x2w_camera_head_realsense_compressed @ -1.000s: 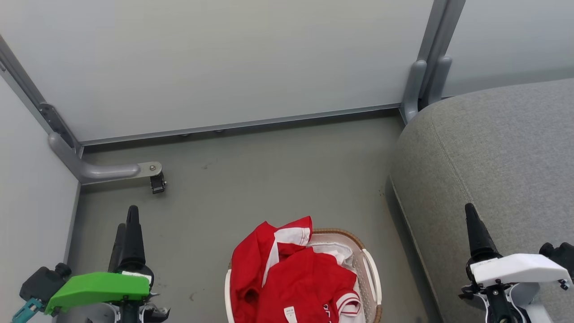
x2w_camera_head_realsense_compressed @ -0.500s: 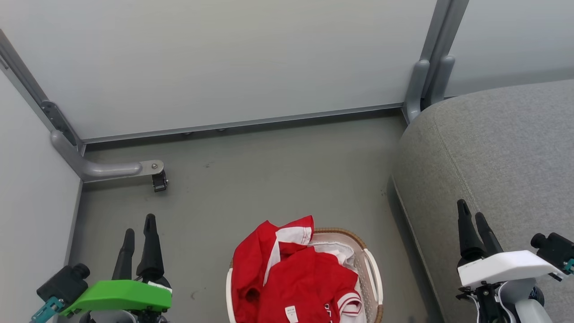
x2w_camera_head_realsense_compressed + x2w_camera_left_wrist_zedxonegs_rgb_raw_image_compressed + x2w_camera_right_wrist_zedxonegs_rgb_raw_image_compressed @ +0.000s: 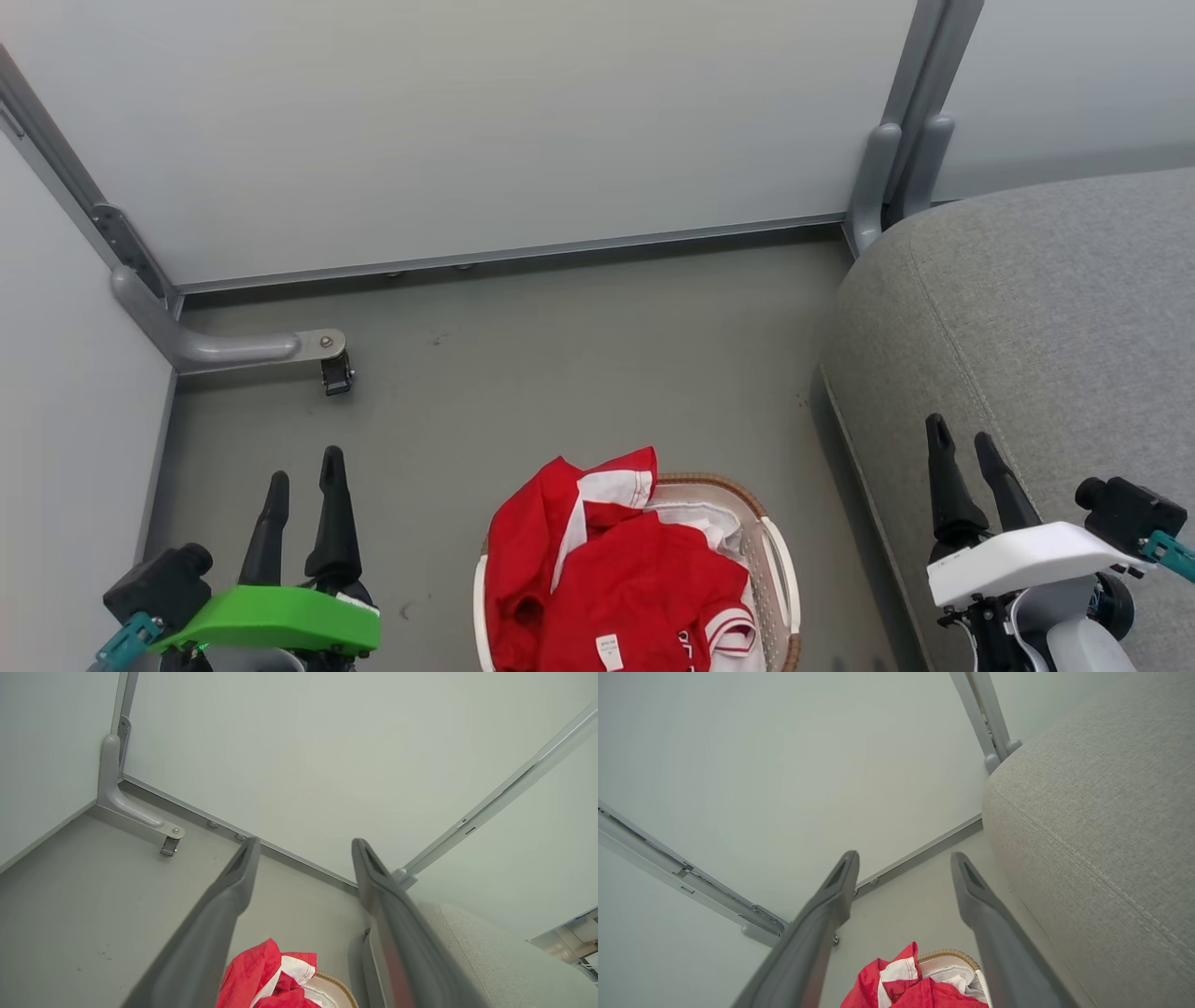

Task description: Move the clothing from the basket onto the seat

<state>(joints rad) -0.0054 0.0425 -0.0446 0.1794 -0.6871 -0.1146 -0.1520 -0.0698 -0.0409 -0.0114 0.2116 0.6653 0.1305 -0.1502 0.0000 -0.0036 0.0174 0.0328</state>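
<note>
Left pincer (image 3: 304,465): 2 tapered dark fingers (image 3: 332,513)

The dull grey-green floor (image 3: 579,355), faintly scuffed, carries a small oval cream-white perforated plastic basket (image 3: 758,569) with a brown woven-look rim at its far edge. Near the basket's right side stands a large grey fabric-upholstered seat (image 3: 1046,308). A grey metal partition foot (image 3: 233,348) rests in the far left corner.

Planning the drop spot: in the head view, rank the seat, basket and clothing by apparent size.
1. seat: clearly largest.
2. clothing and basket: unsure; clothing hides much of the basket, and the frame cuts both.
</note>
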